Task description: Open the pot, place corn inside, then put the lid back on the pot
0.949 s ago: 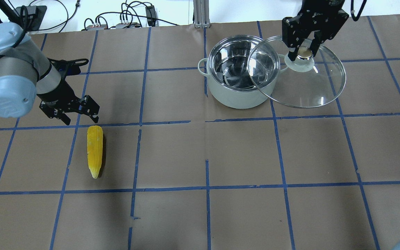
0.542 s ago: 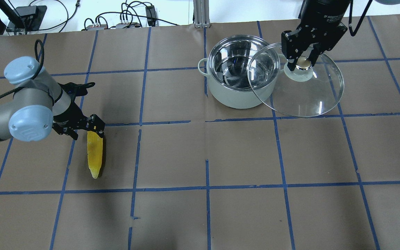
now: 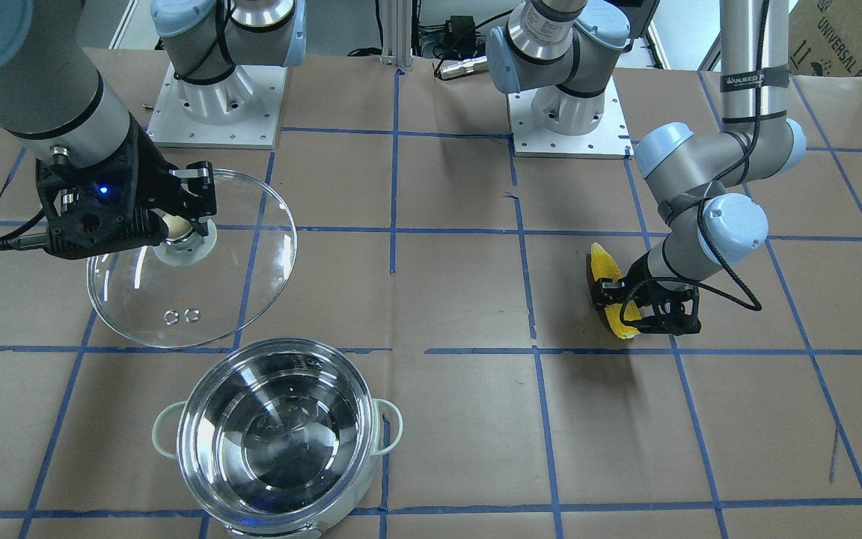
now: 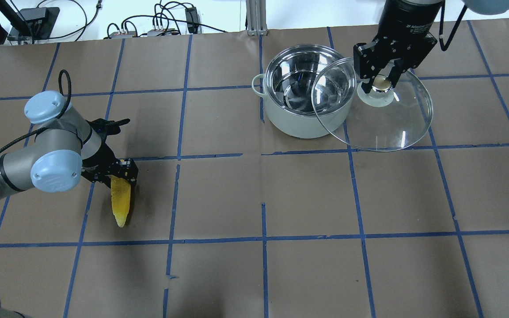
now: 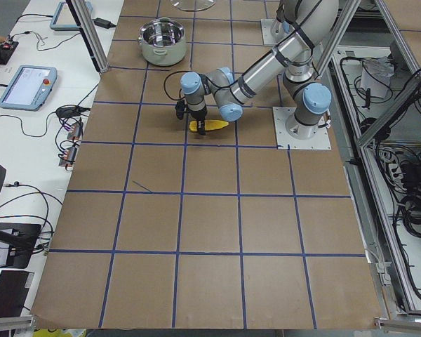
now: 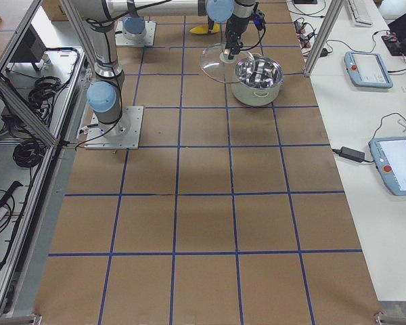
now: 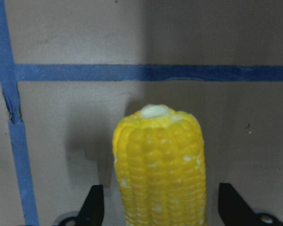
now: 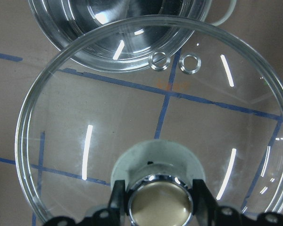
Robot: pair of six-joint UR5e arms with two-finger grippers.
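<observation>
my left end effector (image 4: 116, 176) is down at the blunt end of the corn (image 4: 120, 204), which lies flat on the tabletop (image 4: 307, 198) with its tip toward me. the fingers (image 7: 93, 207) stand spread on either side of the cob, with a gap on both sides in the wrist view, so they grip nothing. my right end effector (image 4: 381, 80) is clenched on the knob (image 8: 160, 203) of the lid (image 4: 387, 126), holding it off and beside the uncovered pot (image 4: 301, 121), well apart from the corn.
</observation>
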